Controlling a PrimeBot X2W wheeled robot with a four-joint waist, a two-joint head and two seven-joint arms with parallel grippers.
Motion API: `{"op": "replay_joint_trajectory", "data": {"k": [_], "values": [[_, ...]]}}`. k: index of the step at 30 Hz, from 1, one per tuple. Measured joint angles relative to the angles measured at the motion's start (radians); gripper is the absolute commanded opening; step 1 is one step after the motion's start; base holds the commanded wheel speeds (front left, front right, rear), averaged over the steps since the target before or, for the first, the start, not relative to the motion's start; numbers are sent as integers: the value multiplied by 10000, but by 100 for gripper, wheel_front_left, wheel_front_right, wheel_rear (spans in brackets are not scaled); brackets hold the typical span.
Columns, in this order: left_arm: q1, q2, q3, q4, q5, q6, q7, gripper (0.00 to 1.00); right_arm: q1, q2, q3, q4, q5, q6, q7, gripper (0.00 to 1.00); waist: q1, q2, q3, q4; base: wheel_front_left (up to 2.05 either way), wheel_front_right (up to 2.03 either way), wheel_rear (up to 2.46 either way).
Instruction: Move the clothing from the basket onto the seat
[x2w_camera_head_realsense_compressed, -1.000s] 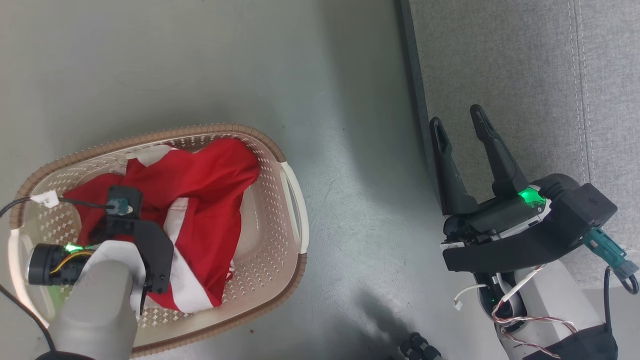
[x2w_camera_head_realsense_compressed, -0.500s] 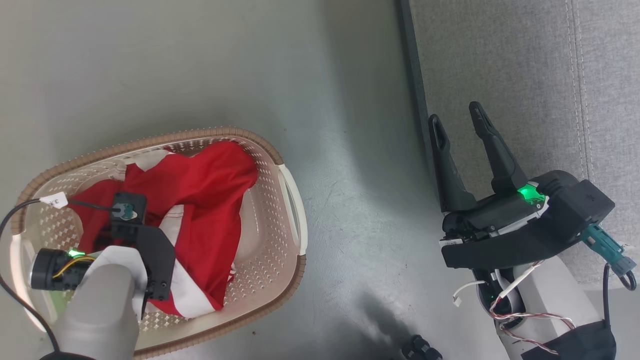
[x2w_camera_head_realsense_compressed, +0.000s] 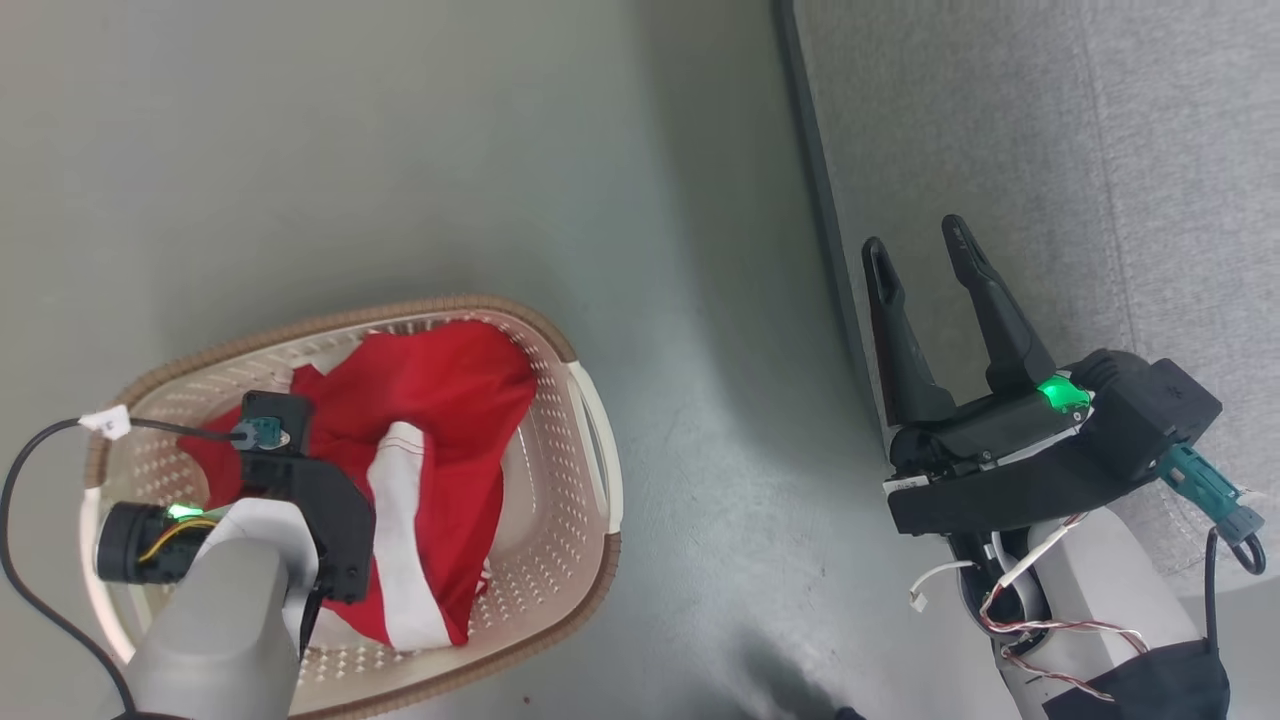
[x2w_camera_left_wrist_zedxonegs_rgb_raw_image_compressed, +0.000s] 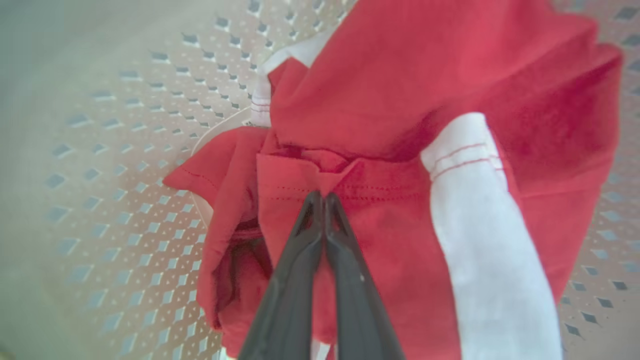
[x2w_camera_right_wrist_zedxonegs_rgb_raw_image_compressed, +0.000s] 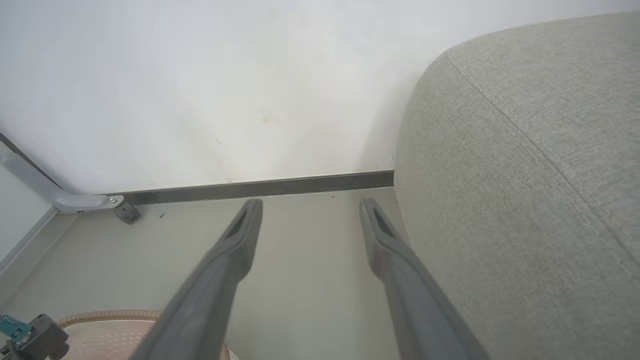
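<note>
- Left hand (x2w_camera_left_wrist_zedxonegs_rgb_raw_image_compressed: 320, 198): fingers pinched shut on a red fold of the clothing (x2w_camera_left_wrist_zedxonegs_rgb_raw_image_compressed: 390, 100), which lies bunched inside the basket (x2w_camera_head_realsense_compressed: 555, 500).
- Right hand (x2w_camera_head_realsense_compressed: 913, 236): fingers spread wide, empty, at the edge of the seat (x2w_camera_head_realsense_compressed: 1000, 120).
- Step: grasp made. The next move likely calls for a lift clear of the basket wall, then a carry to the seat.

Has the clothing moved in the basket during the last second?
Yes, slightly. Against the rim of the basket, the white stripe of the clothing beside the left gripper has shifted.
</note>
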Motion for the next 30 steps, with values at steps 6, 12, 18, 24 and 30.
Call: {"op": "replay_joint_trajectory", "data": {"k": [6,12,18,24,30], "values": [[236,-153,192,-13,-360,-360,-548,0,6,2,-102,228,2,2,2,100,0,0,-575,116,0,0,0],[485,-337,334,-90,-497,-625,-1108,0,51,-19,-257,529,19,2,0,100,0,0,-1232,251,0,0,0],[862,-548,339,-178,-773,-882,-1609,0,341,-113,-395,823,104,2,0,100,-1,0,-1980,417,0,0,0],[1260,-617,343,-267,-867,-976,-2044,0,555,-299,-418,1005,288,2,2,100,-1,0,-2655,578,0,0,0],[1778,-821,326,-466,-991,-1062,-2554,0,1077,-497,-464,1131,374,2,2,100,-2,-1,-3476,792,0,0,0]]}}
